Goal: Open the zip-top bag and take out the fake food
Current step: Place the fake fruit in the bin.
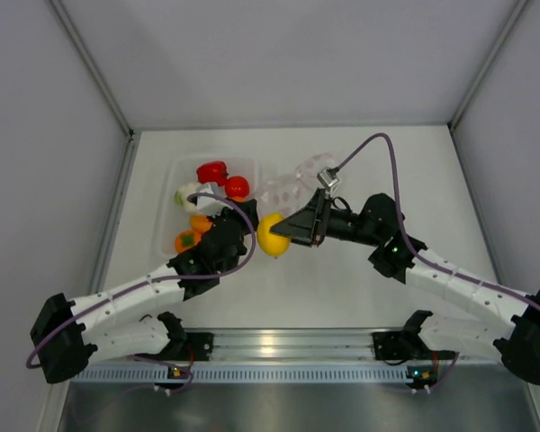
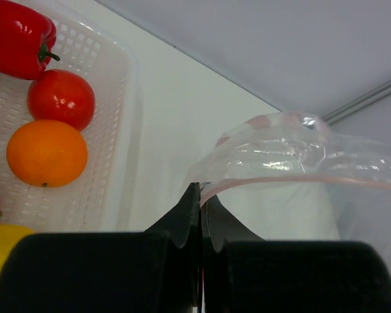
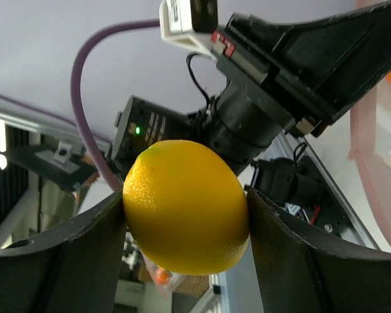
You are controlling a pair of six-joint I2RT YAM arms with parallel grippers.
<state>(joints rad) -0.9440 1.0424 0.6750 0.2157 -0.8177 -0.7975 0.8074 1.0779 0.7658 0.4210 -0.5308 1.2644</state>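
**Ana:** What does the left wrist camera show?

**Ben:** The left gripper (image 2: 200, 195) is pinched tight on the edge of the zip-top bag (image 2: 293, 150), right at its pink strip (image 2: 280, 181). The bag is to the right of the white basket (image 2: 111, 130). A red pepper (image 2: 16, 36), a tomato (image 2: 60, 99) and an orange (image 2: 47, 153) lie inside the basket.

**Ana:** And the right wrist camera?

**Ben:** The right gripper (image 3: 186, 195) holds a yellow lemon (image 3: 182, 218). Its two fingers (image 3: 85, 261) squeeze the lemon from both sides. A bit of the bag's pink strip shows at the right edge.

**Ana:** What about from above?

**Ben:** The basket sits on the bench (image 1: 342, 297). The bag lies crumpled just beside the basket's right side. The lemon is outside the bag, in the right gripper, close to the basket's near right corner. The left gripper reaches in by that same corner, but I cannot see its tips well from up here. A white cauliflower (image 1: 187, 193) is on the left side of the basket.
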